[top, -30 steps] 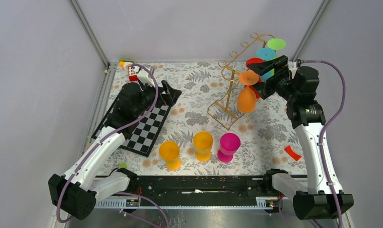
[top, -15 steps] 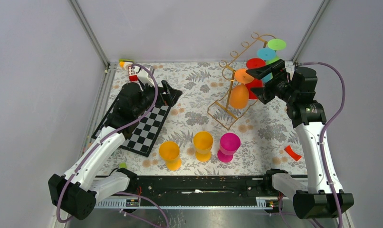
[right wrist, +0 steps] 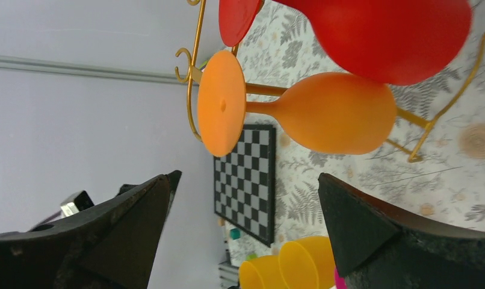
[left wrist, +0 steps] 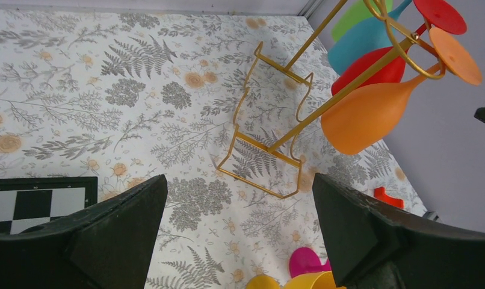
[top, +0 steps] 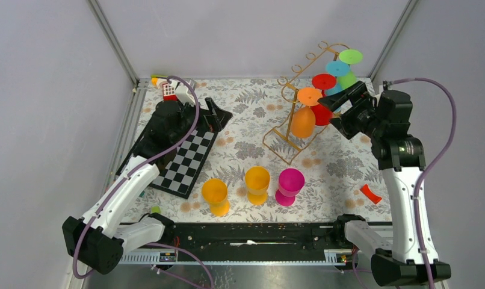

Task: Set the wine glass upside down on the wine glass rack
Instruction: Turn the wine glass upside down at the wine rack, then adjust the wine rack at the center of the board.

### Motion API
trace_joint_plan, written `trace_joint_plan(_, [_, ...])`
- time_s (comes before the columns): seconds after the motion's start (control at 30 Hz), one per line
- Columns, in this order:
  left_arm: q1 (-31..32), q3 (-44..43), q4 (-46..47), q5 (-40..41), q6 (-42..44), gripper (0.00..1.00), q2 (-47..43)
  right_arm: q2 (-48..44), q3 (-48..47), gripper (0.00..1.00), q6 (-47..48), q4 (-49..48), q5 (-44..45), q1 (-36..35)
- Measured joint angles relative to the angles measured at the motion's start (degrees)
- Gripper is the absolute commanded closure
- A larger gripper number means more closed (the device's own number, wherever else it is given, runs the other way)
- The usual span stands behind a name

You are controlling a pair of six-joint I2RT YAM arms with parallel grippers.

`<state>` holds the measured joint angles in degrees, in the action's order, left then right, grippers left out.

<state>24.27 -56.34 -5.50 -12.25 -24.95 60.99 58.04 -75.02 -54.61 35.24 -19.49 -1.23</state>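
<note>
Four glasses hang bowl-down on the wine glass rack (left wrist: 300, 127), the orange wine glass (top: 302, 122) lowest. A second ago the right hand (top: 330, 110) bracketed its stem; it has since shifted only slightly, fingers spread and empty. Left hand (left wrist: 240, 205) stays spread above the checkerboard (top: 189, 165).

Left arm (top: 121, 197) + right arm (top: 407, 201): white shells, black joints, boxy black bases (top: 91, 251). Thin purple cable (top: 452, 117) looped along each arm, base to wrist. Left hand (left wrist: 239, 180) + right hand (right wrist: 245, 176): matte black, 2 thick wedge fingers ea., flat inner faces, sharp-angled tips.
</note>
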Motion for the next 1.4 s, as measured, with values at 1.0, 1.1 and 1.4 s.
trace_joint_plan(1.0, [0.74, -18.82, -6.34, -19.32, -26.23, 0.12, 21.88, -10.23, 8.9, 0.0, 14.23, 21.66, 24.81, 1.18])
trace_joint_plan(1.1, [2.19, -20.79, -5.53, -22.01, -27.54, 0.24, 23.82, -9.7, 11.21, 0.0, 13.62, 22.34, 24.85, 2.73])
trace_joint_plan(1.4, [5.42, -24.74, 2.69, -27.45, -33.92, 0.32, 27.36, -6.12, 21.03, 0.02, 12.55, 16.57, 21.29, 9.16])
